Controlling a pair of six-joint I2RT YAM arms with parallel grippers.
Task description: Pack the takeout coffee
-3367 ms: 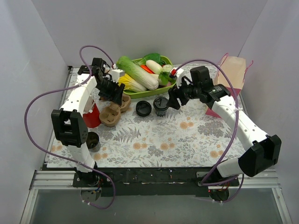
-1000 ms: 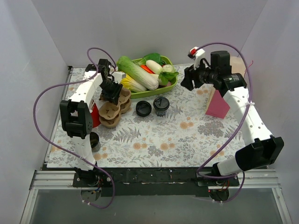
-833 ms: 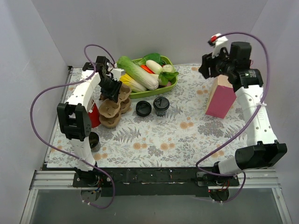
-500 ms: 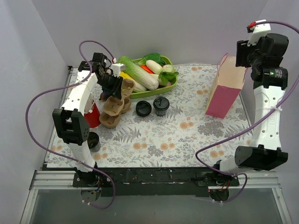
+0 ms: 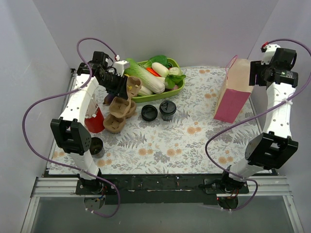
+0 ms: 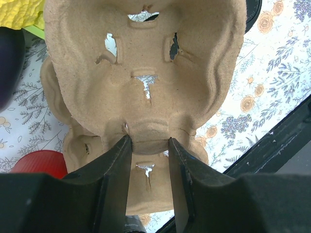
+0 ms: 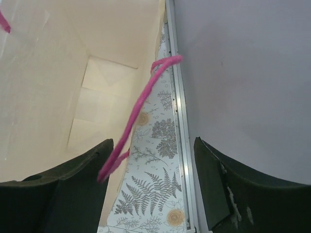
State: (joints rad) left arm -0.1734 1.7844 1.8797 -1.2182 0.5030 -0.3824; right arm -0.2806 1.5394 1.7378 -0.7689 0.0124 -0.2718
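The takeout coffee (image 5: 167, 109), a dark cup with a round black lid, stands on the flowered mat in the middle of the top view, away from both grippers. My left gripper (image 5: 124, 86) (image 6: 148, 141) is shut on the rim of a brown cardboard carrier (image 5: 132, 86) (image 6: 146, 63), which hangs tilted above a stack of more carriers (image 5: 118, 115). At the far right my right gripper (image 5: 256, 74) (image 7: 153, 145) is open beside the top of the upright pink paper bag (image 5: 233, 97). The bag's pink handle (image 7: 141, 109) hangs loose between its jaws.
A second black-lidded item (image 5: 148, 113) sits left of the coffee, and a dark cup (image 5: 96, 145) by the left arm. A red cup (image 5: 95, 120) stands left of the carrier stack. A green tray (image 5: 179, 87) of vegetables fills the back. The right wall is close to the bag.
The right arm rose and swung right, and the gripper widened. The left gripper lifted a carrier up off the stack.
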